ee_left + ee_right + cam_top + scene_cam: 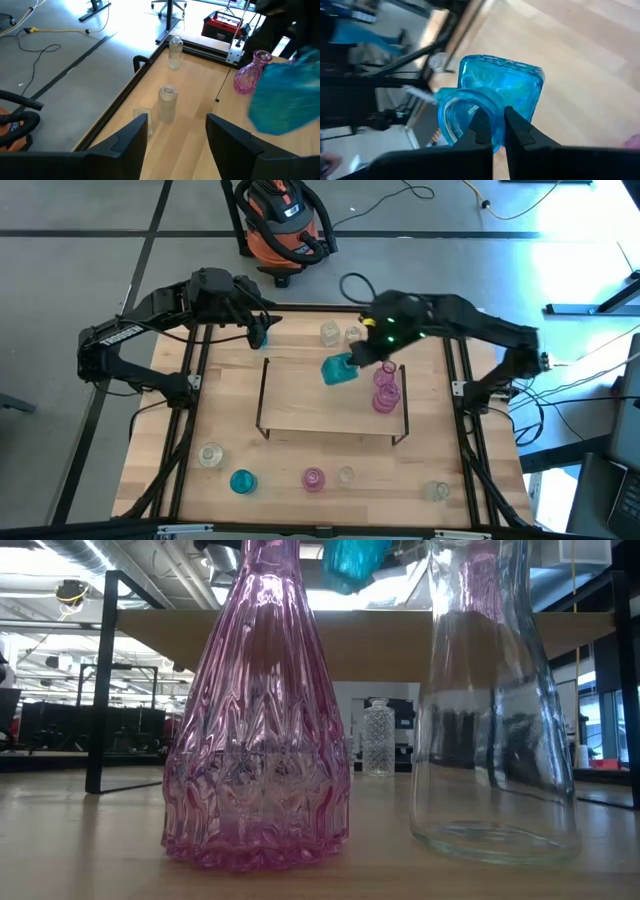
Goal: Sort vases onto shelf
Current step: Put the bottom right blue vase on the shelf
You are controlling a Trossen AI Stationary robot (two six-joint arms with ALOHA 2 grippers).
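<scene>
A tall pink ribbed vase (258, 730) fills the frame's left-centre, a clear vase (492, 720) right; a small clear cut-glass vase (378, 738) stands on the desk (80, 840) behind; a teal vase (352, 562) hangs at top centre.

orange shop vacuum (283, 220), floor cables (400, 195)

pink vases (385, 388): 3 | teal vases (339, 369): 3 | clear vases (330, 333): 5 | shelf (300, 395): 1

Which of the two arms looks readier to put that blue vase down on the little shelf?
The right. Its pincer is already shut on the blue vase's rim, above the shelf. The left pincer is open, back at the table's far edge.
</scene>
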